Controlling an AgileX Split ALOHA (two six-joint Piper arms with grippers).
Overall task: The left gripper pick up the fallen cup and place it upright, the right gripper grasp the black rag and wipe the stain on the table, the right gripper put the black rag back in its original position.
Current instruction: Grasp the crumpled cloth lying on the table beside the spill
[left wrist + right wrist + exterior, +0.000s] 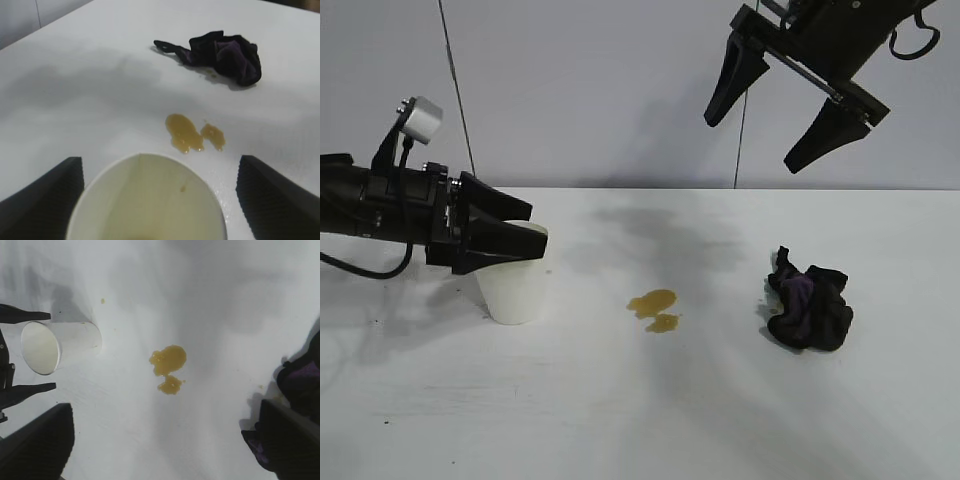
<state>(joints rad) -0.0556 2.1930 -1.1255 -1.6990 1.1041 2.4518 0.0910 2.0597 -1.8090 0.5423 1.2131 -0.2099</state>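
White paper cup [517, 290] stands upright on the table [650, 410], left side. Left gripper [520, 232] level at the rim, fingers spread to either side; contact with the cup, if any, unclear. Stain [654, 309] mid-table. Black rag [809, 306] lies to the right. Right gripper [775, 115] hangs high above the rag, fingers wide apart, holding nothing.

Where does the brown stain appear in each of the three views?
Exterior view: the stain lies on the table between the cup and the black rag.
Left wrist view: stain just beyond the cup rim.
Right wrist view: stain near the centre.
Shared landmark: the cup.
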